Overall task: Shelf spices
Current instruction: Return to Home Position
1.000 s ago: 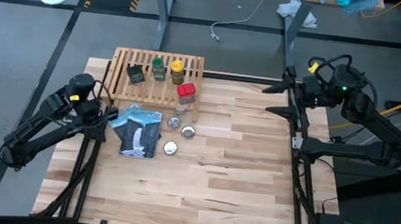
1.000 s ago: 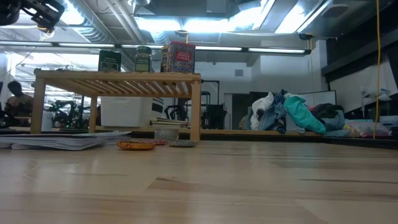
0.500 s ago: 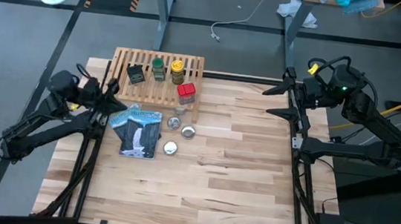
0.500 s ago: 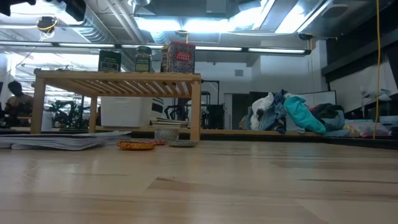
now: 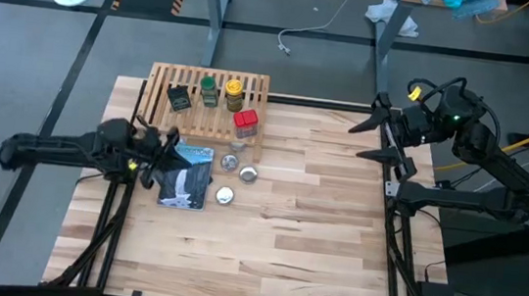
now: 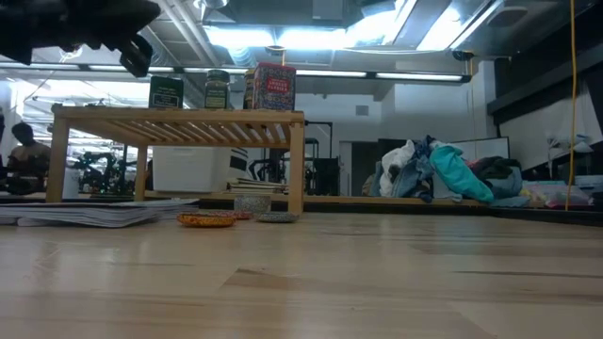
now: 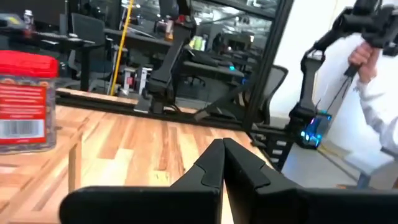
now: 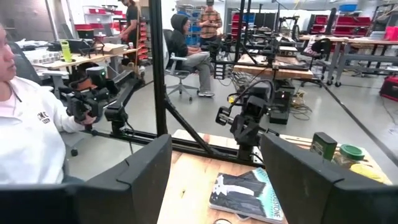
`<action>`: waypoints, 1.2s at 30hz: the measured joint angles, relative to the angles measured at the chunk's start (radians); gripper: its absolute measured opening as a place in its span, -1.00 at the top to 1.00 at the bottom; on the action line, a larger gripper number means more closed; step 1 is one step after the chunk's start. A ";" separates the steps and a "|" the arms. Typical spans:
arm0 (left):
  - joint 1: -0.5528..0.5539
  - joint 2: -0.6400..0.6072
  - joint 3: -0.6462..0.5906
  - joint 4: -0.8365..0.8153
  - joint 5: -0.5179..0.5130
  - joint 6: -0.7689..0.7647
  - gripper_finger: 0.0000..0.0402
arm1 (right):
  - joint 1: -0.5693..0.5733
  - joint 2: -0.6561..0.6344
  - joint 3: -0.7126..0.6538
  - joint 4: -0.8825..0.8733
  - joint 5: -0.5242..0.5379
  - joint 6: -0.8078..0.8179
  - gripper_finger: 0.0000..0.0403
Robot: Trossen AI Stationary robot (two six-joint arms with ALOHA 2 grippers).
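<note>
The front half of the tabletop (image 5: 284, 239) is bare butcher-block wood. Farther in, on its left side, lies a flat blue-and-black book (image 5: 183, 171), with a few small silvery round tins (image 5: 225, 195) just beside it on the right, all lidded. The left arm reaches in high from the left edge and its tool (image 5: 168, 150) hangs over the book's left side, clear of the tabletop; the left wrist view shows its two dark fingers (image 7: 208, 165) pressed together with nothing between them. Beyond the book stands the shelf (image 5: 164, 76), the slatted light-wood rack at the far left of the tabletop, and all four spices sit upright on top of it. The red tin (image 5: 245, 120) is nearest, by the shelf's front right corner. Behind it, in a row from left to right, are the black tin (image 5: 179, 98), the green-capped jar (image 5: 209, 90) and the yellow-capped jar (image 5: 235, 94). All four are closed, so their contents cannot be made out. At the tabletop's right edge, well apart from the shelf, the right tool (image 5: 354, 143) is raised with its fingers spread wide, empty.
</note>
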 joint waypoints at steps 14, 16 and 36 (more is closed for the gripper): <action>-0.304 0.152 -0.074 0.125 -0.235 0.160 1.00 | 0.001 -0.038 -0.016 -0.047 -0.139 0.026 -0.26; -0.311 0.152 -0.078 0.125 -0.238 0.166 1.00 | 0.000 -0.067 -0.053 -0.048 -0.138 0.025 -0.26; -0.309 0.088 -0.079 0.019 -0.237 0.215 1.00 | 0.000 -0.428 -0.654 0.256 -0.088 0.169 -0.26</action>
